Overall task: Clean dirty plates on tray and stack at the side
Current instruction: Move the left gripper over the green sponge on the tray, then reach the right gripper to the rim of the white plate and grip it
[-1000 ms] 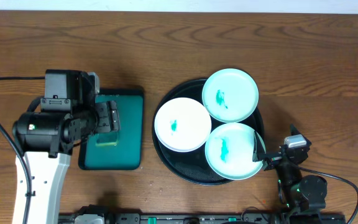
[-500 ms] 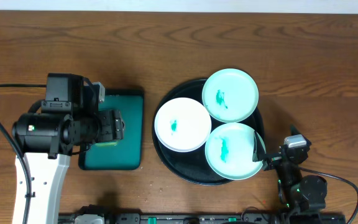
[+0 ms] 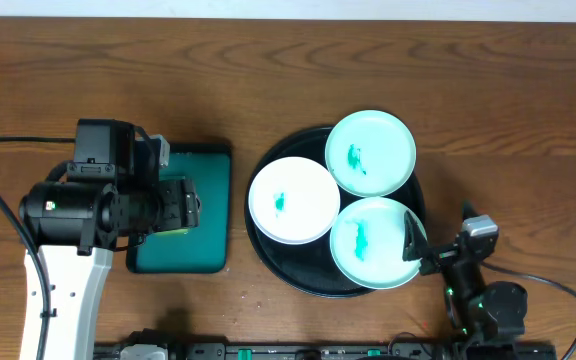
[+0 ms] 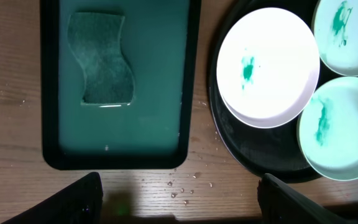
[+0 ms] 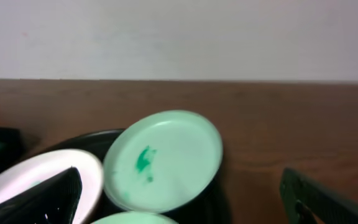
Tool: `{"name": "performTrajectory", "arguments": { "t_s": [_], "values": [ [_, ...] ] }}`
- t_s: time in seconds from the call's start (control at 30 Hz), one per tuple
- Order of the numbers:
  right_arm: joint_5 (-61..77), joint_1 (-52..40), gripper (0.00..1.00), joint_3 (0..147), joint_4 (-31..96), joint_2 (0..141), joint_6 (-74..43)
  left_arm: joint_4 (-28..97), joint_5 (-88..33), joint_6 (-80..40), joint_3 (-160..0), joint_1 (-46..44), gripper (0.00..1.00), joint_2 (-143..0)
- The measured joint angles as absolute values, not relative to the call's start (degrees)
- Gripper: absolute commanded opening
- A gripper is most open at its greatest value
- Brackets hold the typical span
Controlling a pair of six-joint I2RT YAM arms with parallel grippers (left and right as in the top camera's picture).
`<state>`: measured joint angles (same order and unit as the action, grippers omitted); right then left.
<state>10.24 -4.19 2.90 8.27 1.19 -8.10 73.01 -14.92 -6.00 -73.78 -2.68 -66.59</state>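
The black tray holds three plates, each with a teal smear. They are a white plate at the left, a mint plate at the far right resting beside the others, and a mint plate at the front. My left gripper is open and empty above the sponge tray. Its wrist view shows the white plate, both mint plates and the gripper's jaws. My right gripper is open and empty at the front mint plate's right edge. Its jaws show in the right wrist view, facing the far mint plate.
A dark green rectangular sponge tray lies left of the black tray, with a green sponge in its wet far end. Water drops lie on the wood in front of it. Cables run along the table's front edge.
My left gripper has shifted slightly toward the front and right over the sponge tray, then held still. My right gripper has turned slightly. The plates have not moved.
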Motion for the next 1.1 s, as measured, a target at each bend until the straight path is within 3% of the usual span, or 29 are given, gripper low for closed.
{"name": "performTrajectory", "arguments": {
  "t_s": [0.3,0.73,0.9,1.1],
  "values": [
    [17.8,-4.2,0.99,21.6,20.4,17.7,-11.1,72.3,-15.2,-6.0,-73.8,-2.7,0.8,-66.6],
    [29.3,-7.9,0.99,62.7,58.8,67.5,-8.0,71.7,-15.4,-6.0,-73.8,-2.7,0.8,-66.5],
    [26.3,-15.5,0.99,69.3,61.5,81.0,-6.3,71.7,-15.4,-6.0,-73.8,-2.7,0.8,-66.5],
    [21.5,-22.0,0.99,69.6,54.7,90.9,-5.8,71.8,-15.4,-6.0,-73.8,-2.7,0.8,-66.5]
  ]
}}
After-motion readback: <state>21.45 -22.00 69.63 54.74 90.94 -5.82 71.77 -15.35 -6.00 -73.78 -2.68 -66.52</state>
